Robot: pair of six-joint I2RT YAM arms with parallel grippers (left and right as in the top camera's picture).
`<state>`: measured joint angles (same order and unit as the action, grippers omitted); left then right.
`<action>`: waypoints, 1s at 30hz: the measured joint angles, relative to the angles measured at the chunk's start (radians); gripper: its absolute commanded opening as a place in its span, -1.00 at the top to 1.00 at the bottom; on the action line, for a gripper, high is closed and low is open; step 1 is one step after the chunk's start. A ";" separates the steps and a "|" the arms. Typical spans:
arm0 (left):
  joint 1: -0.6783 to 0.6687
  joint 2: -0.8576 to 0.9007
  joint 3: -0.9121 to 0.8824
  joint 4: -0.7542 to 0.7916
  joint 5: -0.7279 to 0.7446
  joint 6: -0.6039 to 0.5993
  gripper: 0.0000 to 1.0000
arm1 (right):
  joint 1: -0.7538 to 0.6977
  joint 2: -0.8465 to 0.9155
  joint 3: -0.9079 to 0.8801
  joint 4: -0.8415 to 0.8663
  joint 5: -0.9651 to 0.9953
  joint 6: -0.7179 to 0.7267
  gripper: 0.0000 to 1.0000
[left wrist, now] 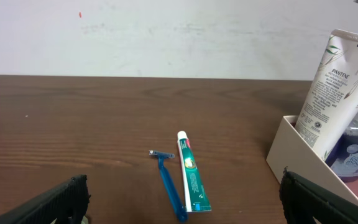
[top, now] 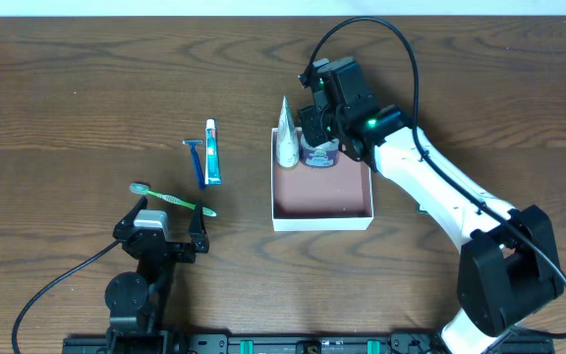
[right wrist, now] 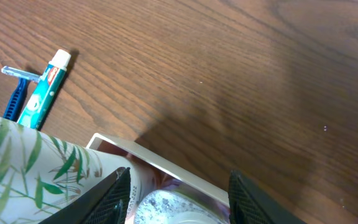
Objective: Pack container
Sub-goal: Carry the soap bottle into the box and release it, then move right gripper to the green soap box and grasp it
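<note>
Only the container's [top: 322,223] far edge holds toiletries [top: 287,143].

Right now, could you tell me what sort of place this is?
Likely a lab bench: a robot arm at a wooden table, toothpaste and razor staged beside a container, a bare wall.

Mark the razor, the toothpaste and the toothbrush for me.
razor [left wrist: 169,185], left wrist view, on the blue handle.
toothpaste [top: 212,152], overhead view, on the middle of the tube.
toothbrush [top: 173,200], overhead view, on the green handle.
</note>
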<state>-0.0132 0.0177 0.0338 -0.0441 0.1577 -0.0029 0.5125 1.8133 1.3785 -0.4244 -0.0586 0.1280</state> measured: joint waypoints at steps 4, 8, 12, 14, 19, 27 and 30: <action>0.000 0.000 0.000 0.000 0.000 0.000 -0.96 | 0.003 0.000 0.000 0.010 0.000 0.000 -0.06; 0.000 0.000 0.000 0.000 0.000 0.000 -0.96 | 0.003 -0.005 0.000 0.020 0.000 0.001 -0.12; 0.000 0.000 0.000 0.000 0.000 0.000 -0.96 | 0.003 -0.054 0.000 0.018 0.000 0.001 -0.16; 0.000 0.000 0.000 0.000 0.000 0.000 -0.96 | 0.003 -0.113 0.000 0.015 0.000 0.001 -0.20; 0.000 0.000 0.000 0.000 0.000 0.000 -0.96 | 0.002 -0.296 0.001 -0.037 0.003 0.001 -0.27; 0.000 0.000 0.000 0.000 0.000 0.000 -0.96 | -0.073 -0.497 0.010 -0.336 0.034 0.028 -0.37; 0.000 0.000 0.000 0.000 0.000 0.000 -0.96 | -0.134 -0.521 0.010 -0.463 0.045 0.056 -0.41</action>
<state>-0.0132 0.0177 0.0338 -0.0437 0.1577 -0.0029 0.3782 1.2919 1.3884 -0.8875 -0.0132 0.1844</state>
